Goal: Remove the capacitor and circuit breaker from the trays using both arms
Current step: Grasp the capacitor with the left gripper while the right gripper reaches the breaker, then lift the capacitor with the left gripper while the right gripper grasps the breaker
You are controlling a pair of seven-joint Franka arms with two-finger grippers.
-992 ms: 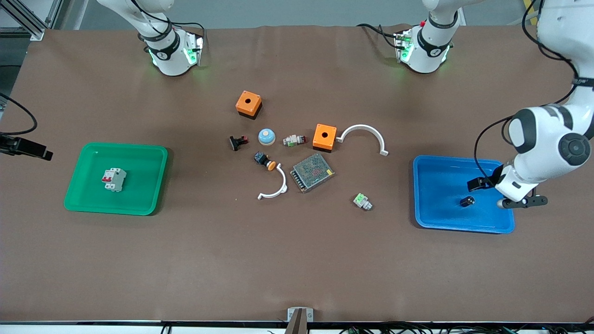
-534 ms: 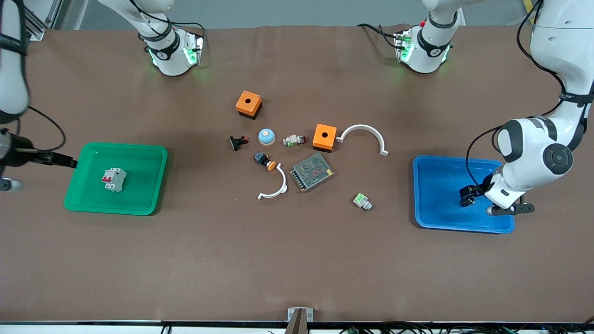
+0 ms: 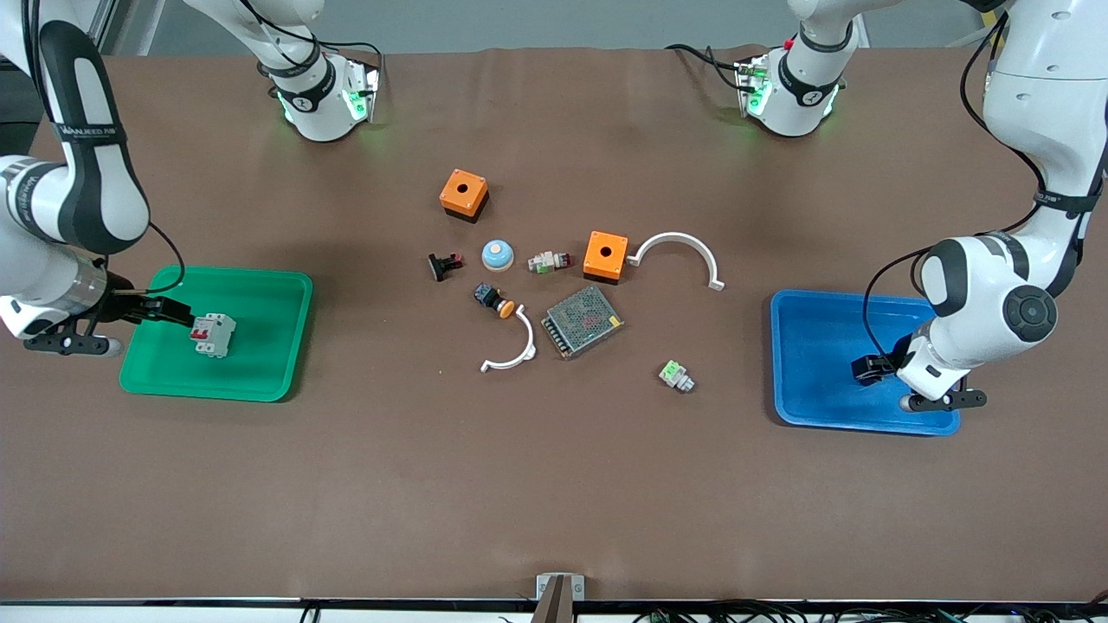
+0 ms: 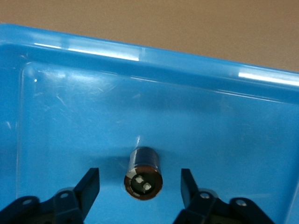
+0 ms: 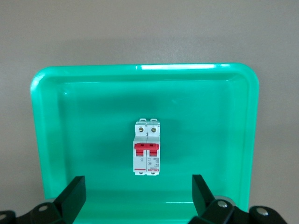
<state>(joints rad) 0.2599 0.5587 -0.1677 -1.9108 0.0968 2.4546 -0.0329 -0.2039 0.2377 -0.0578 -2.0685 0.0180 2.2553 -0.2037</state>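
- Over the blue tray, at the left arm's end of the table, the left gripper hangs low with fingers spread wide.
- Between those fingers the capacitor lies on the tray floor, touching neither.
- Over the green tray's outer edge, the right gripper is wide open, fingers apart.
- Inside that tray lies the breaker, red lever up, well below the right gripper's tips.
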